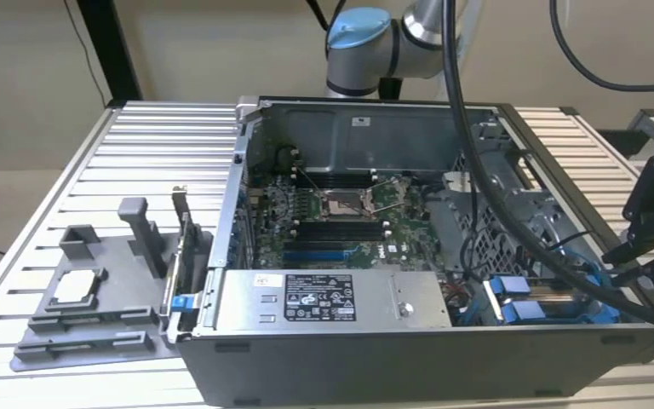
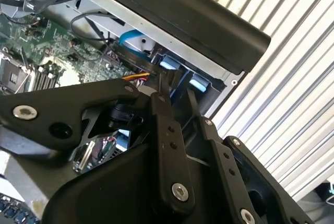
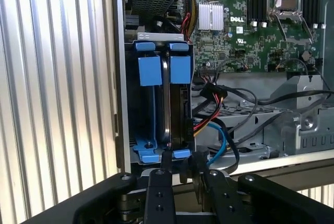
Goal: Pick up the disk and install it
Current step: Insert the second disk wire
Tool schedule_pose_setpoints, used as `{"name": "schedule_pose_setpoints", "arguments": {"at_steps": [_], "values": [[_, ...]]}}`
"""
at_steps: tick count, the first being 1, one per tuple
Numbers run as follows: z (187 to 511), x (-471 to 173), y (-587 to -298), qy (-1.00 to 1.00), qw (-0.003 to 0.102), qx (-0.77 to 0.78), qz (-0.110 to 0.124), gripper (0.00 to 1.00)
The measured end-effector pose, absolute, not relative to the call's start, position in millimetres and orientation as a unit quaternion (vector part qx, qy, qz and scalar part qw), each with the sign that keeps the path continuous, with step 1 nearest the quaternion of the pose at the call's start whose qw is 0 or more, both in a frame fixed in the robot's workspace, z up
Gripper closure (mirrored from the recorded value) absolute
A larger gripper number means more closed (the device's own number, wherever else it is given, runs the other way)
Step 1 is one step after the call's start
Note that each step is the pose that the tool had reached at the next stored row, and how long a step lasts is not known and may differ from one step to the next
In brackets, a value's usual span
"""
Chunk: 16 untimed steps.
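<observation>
Ribbed aluminium bench [image 1: 100, 170] is carrying an open computer case [image 1: 418, 341], with a grey fixture tray [image 1: 88, 324] lying beside it on the exterior view's left. The disk [image 3: 180, 104] is already sitting edge-up in the drive bay at the case's near corner on the exterior view's right, its blue carrier frame [image 3: 180, 70] alongside a second blue carrier [image 3: 148, 72]. The hand [image 3: 181, 169] is hovering right at the disk's outer end, its two fingers [image 3: 166, 164] standing slightly apart on either side of the blue tab there; whether they are pressing on it cannot be told. Judging by this, the installing step is under way: the disk is looking nearly seated. Red and blue cables [image 3: 216, 125] are crowding just beside the bay, so any further push is calling for a straight line.
</observation>
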State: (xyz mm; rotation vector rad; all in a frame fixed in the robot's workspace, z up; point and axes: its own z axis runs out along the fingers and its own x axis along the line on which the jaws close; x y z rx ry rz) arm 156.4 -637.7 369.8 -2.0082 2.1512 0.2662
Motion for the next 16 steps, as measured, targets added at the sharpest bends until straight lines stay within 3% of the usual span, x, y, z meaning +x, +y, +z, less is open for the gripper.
{"name": "schedule_pose_setpoints", "arguments": {"at_steps": [2, 3, 13, 14, 16], "values": [[369.8, 156.4, -637.7, 0.725, 0.093, -0.677, 0.09, 1.0], [369.7, 156.4, -637.7, 0.725, 0.093, -0.677, 0.09, 0.0], [369.6, 156.4, -637.7, 0.725, 0.093, -0.677, 0.09, 0.0], [369.5, 156.4, -637.7, 0.725, 0.093, -0.677, 0.09, 1.0], [369.5, 156.4, -637.7, 0.725, 0.093, -0.677, 0.09, 1.0]]}}
